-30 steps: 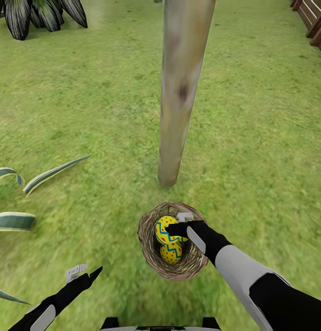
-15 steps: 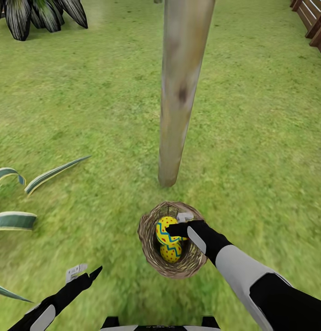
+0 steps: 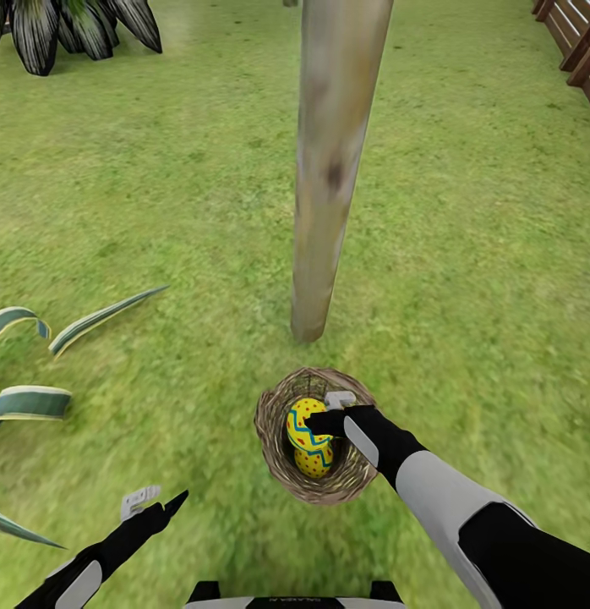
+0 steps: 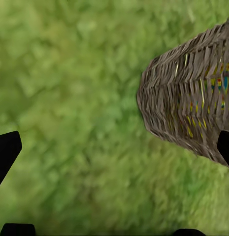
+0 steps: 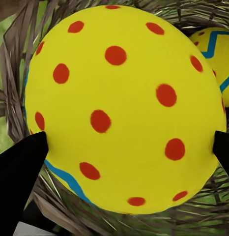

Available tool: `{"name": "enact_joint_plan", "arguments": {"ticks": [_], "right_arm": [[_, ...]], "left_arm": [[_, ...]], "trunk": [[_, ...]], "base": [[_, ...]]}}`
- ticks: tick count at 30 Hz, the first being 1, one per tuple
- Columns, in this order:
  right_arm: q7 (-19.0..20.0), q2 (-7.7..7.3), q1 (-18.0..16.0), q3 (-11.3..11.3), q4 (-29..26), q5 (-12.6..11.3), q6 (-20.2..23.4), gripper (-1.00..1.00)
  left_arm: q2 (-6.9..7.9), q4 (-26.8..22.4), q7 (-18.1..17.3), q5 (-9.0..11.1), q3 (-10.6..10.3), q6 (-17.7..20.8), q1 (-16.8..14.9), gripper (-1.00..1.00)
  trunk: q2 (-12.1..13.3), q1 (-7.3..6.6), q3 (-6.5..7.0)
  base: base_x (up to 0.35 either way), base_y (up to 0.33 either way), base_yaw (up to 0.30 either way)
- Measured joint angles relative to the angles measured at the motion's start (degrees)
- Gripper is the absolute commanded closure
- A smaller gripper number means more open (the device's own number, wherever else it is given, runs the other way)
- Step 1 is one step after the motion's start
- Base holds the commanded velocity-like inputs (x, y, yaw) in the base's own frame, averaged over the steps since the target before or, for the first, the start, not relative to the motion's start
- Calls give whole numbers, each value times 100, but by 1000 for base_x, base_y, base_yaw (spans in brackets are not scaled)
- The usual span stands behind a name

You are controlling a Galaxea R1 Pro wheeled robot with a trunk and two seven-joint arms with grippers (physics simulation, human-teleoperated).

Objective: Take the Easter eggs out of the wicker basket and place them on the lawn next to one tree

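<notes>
right gripper: clamped on the upper egg, a black fingertip pressed to each flank; egg inside the wicker basket.
left gripper: jaws apart, nothing held, well off to the side of the basket.
progress: no egg seen laid on the lawn yet; a second egg lies just beneath the gripped one; third not made out.
egg axis: long axis judged to run toward the wrist camera, blunt dotted end facing it.
tree: just beyond the basket.
</notes>
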Motion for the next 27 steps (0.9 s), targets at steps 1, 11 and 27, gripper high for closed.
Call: {"name": "enact_joint_plan", "arguments": {"ticks": [1,11,27], "right_arm": [[0,0,0,1,0,0,0,100],[0,0,0,-3,-1,-4,0,100],[8,-4,-1,-7,-3,-4,9,100]], "left_arm": [[4,0,0,0,0,0,0,-100],[0,-4,0,0,0,0,0,-100],[0,-6,0,0,0,0,0,-100]], "trunk": [[40,-22,18],[441,-242,198],[1083,-593,485]], "base": [[0,0,0],[0,0,0],[0,0,0]]}}
